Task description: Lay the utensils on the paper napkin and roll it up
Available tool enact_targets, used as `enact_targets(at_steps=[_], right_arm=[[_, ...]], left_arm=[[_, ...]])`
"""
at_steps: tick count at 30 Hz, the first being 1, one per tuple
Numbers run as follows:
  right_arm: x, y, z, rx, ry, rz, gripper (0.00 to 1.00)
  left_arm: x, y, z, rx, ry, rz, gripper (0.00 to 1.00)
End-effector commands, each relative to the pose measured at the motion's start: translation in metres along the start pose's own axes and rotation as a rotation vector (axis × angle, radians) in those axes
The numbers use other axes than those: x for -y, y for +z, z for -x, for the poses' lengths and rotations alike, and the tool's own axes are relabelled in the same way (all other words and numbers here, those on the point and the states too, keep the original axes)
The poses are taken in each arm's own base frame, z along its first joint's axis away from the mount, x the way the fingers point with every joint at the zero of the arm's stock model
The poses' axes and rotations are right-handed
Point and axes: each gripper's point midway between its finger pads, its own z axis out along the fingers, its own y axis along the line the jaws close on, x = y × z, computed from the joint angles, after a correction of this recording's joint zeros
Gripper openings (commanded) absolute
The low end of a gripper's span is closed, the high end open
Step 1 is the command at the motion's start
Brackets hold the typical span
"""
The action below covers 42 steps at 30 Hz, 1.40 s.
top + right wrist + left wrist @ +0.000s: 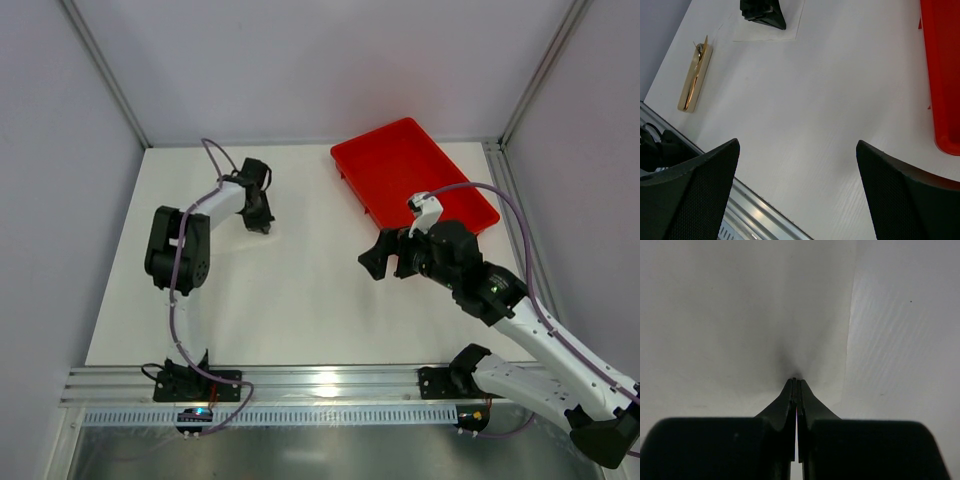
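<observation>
The paper napkin point(740, 315) is a white sheet almost the colour of the table; its right edge runs down the left wrist view. My left gripper point(795, 381) is shut, its tips pressed onto the sheet, and the paper looks dimpled around them. The right wrist view shows that gripper point(782, 25) standing on the napkin point(791, 20). The utensils point(694, 75) lie bundled on the bare table near the left wall, gold handles together, apart from the napkin. My right gripper point(797, 145) hangs open over bare table with nothing between its fingers.
A red tray point(415, 170) sits at the back right, just behind my right gripper point(378, 262). An aluminium rail point(320, 385) runs along the near edge. Grey walls close in the left and the back. In the top view my left arm point(180, 245) hides the utensils.
</observation>
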Motion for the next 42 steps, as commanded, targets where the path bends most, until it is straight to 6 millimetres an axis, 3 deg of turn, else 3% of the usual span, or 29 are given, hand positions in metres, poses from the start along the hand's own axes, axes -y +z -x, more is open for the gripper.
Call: enact_targets(at_steps=[1,4,10,13,16,18,24,27,28,29,30,31,32,33,34,35,36,38,40,42], right_arm=[[-0.003,-0.003,0.011,0.053,0.007,0.013,0.98],[-0.003,-0.005,0.011,0.052,0.011,0.009,0.98],[0.007,-0.007,0.007,0.058,0.032,-0.037,0.98],[0.010,-0.006,0.001,0.040,0.050,-0.048,0.98],[0.011,-0.004,-0.003,0.033,0.073,-0.054,0.98],[0.012,-0.003,-0.007,0.025,0.079,-0.057,0.97],[0.011,0.012,-0.014,0.003,0.088,-0.039,0.92],[0.016,0.037,-0.022,-0.041,0.062,-0.065,0.82],[0.013,0.044,-0.013,-0.030,0.056,-0.064,0.76],[0.019,0.063,-0.023,-0.087,0.051,-0.093,0.63],[0.017,0.072,-0.024,-0.108,0.047,-0.090,0.58],[0.011,0.082,-0.010,-0.086,0.045,-0.079,0.53],[0.000,0.093,-0.017,-0.138,0.046,-0.021,0.41],[0.004,0.113,-0.031,-0.200,0.045,-0.030,0.35],[-0.005,0.126,-0.023,-0.200,0.043,0.002,0.19],[-0.008,0.137,-0.025,-0.219,0.045,0.018,0.13],[-0.008,0.156,-0.043,-0.286,0.058,0.030,0.08],[-0.013,0.176,-0.037,-0.281,0.068,0.047,0.04],[-0.010,0.202,-0.049,-0.321,0.083,0.029,0.04],[-0.008,0.216,-0.056,-0.336,0.078,0.014,0.04]], left_arm=[[0.005,0.002,-0.023,-0.028,0.041,-0.006,0.00],[0.016,-0.006,-0.034,-0.023,0.063,-0.022,0.00],[0.036,-0.024,-0.080,-0.025,0.109,-0.063,0.00],[0.043,-0.030,-0.122,-0.047,0.149,-0.084,0.00],[0.058,-0.041,-0.147,-0.039,0.163,-0.130,0.00],[0.052,-0.041,-0.171,-0.058,0.174,-0.125,0.00],[0.071,-0.079,-0.212,-0.059,0.182,-0.272,0.03],[0.072,-0.106,-0.201,-0.013,0.177,-0.302,0.07],[0.073,-0.115,-0.186,0.042,0.175,-0.287,0.07],[0.067,-0.125,-0.182,0.060,0.190,-0.275,0.08],[0.065,-0.129,-0.176,0.074,0.196,-0.266,0.08],[0.061,-0.134,-0.163,0.104,0.181,-0.252,0.08],[0.054,-0.134,-0.159,0.108,0.182,-0.230,0.07],[0.044,-0.132,-0.158,0.099,0.193,-0.197,0.06],[0.032,-0.128,-0.152,0.092,0.164,-0.169,0.04],[0.026,-0.124,-0.153,0.066,0.151,-0.161,0.03],[0.016,-0.119,-0.148,0.058,0.113,-0.148,0.03],[0.003,-0.111,-0.151,0.037,0.078,-0.137,0.02],[-0.007,-0.106,-0.146,0.043,0.043,-0.116,0.00],[-0.022,-0.097,-0.143,0.042,0.010,-0.053,0.00]])
